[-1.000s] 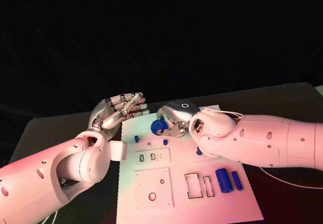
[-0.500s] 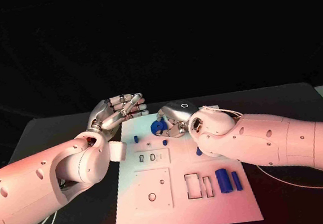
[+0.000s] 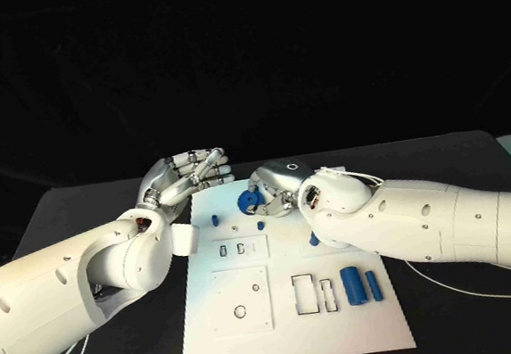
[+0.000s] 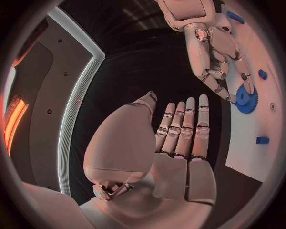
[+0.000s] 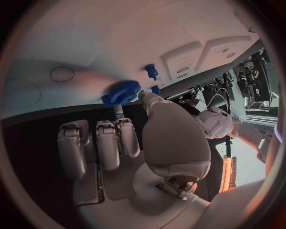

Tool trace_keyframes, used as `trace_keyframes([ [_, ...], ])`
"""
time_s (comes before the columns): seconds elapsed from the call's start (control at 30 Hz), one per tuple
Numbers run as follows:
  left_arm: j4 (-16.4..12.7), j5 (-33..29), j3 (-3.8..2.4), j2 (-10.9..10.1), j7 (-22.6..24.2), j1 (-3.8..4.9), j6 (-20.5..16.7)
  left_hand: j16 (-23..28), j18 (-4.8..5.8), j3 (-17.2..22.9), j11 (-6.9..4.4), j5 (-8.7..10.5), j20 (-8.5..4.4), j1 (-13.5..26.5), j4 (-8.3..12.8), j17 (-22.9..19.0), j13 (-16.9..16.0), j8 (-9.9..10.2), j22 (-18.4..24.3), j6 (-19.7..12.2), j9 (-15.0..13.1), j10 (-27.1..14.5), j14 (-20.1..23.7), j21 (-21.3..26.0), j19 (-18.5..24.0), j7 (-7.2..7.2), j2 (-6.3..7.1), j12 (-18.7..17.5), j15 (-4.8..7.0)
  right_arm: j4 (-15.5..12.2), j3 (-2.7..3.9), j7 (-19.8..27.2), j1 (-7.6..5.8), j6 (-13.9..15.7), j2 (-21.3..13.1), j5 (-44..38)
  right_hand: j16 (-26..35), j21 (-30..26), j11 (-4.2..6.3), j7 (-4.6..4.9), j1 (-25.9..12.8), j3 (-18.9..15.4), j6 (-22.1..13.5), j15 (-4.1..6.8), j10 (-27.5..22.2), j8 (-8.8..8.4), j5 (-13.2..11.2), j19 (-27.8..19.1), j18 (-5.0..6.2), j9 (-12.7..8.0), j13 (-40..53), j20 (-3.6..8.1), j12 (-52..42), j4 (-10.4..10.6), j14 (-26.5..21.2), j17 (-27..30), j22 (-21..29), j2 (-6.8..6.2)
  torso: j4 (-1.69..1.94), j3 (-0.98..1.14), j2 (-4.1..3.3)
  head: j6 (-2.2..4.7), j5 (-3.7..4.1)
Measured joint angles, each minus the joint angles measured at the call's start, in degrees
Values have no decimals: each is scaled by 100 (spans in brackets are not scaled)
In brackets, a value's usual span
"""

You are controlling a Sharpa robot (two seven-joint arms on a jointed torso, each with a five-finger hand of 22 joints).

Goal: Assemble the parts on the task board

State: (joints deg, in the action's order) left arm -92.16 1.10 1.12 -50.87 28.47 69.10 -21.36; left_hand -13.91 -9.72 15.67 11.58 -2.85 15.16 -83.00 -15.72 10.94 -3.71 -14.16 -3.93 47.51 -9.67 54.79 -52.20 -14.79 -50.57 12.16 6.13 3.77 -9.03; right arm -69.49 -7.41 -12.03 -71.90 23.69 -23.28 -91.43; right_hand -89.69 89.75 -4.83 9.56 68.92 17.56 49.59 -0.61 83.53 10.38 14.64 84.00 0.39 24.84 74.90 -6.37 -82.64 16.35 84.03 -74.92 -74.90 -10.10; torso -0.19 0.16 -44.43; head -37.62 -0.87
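The white task board [image 3: 291, 325] lies in the middle of the table. My right hand [image 3: 280, 184] is over its far edge and pinches a blue gear [image 3: 250, 200] between thumb and a finger; the gear [image 5: 122, 92] sits low, just above the board [image 5: 89, 43]. My left hand [image 3: 186, 180] hovers beside the board's far left corner, fingers straight and close together, holding nothing; its palm [image 4: 178, 143] faces the right hand [image 4: 214, 52] and the gear [image 4: 244, 98]. Small blue pegs [image 3: 217, 220], [image 3: 263, 224] stand near the gear.
Two blue cylinders [image 3: 354, 285], [image 3: 373, 284] lie at the board's right side beside rectangular slots [image 3: 305, 294]. A raised square plate with a round hole [image 3: 240, 310] sits at the board's left. Another small blue piece [image 3: 314, 239] lies by my right wrist.
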Motion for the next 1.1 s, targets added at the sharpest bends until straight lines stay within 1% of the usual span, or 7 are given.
trace_keyframes([
  [0.1,2,0,0,-2,-2,0,-1,0,0,0,0,0,0,0,0,0,0,0,0,0,0,0,0,0,0,0,0,0,0,0,-25,-54,25,-25,-37,13,0,0,0,22,0,0,22,0,0,3,0,0,0,-1,5,0,-24,0,0,0,-5,0,-1,1,0,2,-1],
  [0.47,27,0,0,1,-9,0,-2,23,0,0,0,0,0,0,0,5,0,0,-1,-22,-1,0,0,0,0,-22,0,0,0,-67,-22,-128,30,-4,-85,41,0,0,0,20,0,15,21,0,0,2,0,0,0,-9,4,0,-23,15,0,1,-4,0,-4,3,-1,-5,15],
  [0.7,32,0,0,-13,-12,0,-3,23,0,0,21,0,0,0,0,5,0,0,-1,-21,5,-21,0,0,0,-21,0,0,0,-259,-7,-137,33,121,-290,43,0,0,0,21,0,40,22,0,0,-20,0,0,0,-7,4,0,-23,-10,0,1,-3,-1,-15,4,-1,-7,16],
  [0.83,34,0,0,-36,-12,0,-5,23,0,0,21,0,0,0,0,4,0,0,-1,-21,5,-21,0,3,0,-21,0,0,0,-594,20,-97,-6,283,-628,80,0,0,0,-4,33,143,47,0,0,-20,69,0,0,-7,4,1,-22,-38,0,1,-3,32,-29,7,5,1,16],
  [0.9,34,0,1,-57,-12,-1,-5,23,0,0,21,0,0,0,0,4,0,0,-1,-21,5,-21,0,21,0,-21,0,0,0,-808,36,4,-70,411,-894,182,0,0,0,-4,91,247,47,0,0,-50,111,0,0,-7,3,1,-4,-73,0,1,-3,80,-42,11,12,2,14],
  [0.97,34,-1,1,-79,-12,-1,-5,23,0,0,21,0,0,0,0,4,0,0,-1,-21,5,-21,0,21,0,-21,0,0,0,-969,50,152,-150,521,-1140,354,0,0,5,-4,161,304,47,0,-22,-57,96,0,1,-7,3,1,83,-127,0,1,-3,52,-64,17,24,2,-8],
  [1.1,29,-1,1,-126,-7,-1,-5,23,0,0,21,0,20,0,0,4,0,0,2,-22,5,-21,20,21,20,-21,0,0,-20,-1231,71,580,-317,659,-1669,914,0,0,1,7,346,462,97,0,-124,-87,-191,0,0,-2,3,1,194,-224,0,1,-3,-29,-116,31,47,14,-32],
])
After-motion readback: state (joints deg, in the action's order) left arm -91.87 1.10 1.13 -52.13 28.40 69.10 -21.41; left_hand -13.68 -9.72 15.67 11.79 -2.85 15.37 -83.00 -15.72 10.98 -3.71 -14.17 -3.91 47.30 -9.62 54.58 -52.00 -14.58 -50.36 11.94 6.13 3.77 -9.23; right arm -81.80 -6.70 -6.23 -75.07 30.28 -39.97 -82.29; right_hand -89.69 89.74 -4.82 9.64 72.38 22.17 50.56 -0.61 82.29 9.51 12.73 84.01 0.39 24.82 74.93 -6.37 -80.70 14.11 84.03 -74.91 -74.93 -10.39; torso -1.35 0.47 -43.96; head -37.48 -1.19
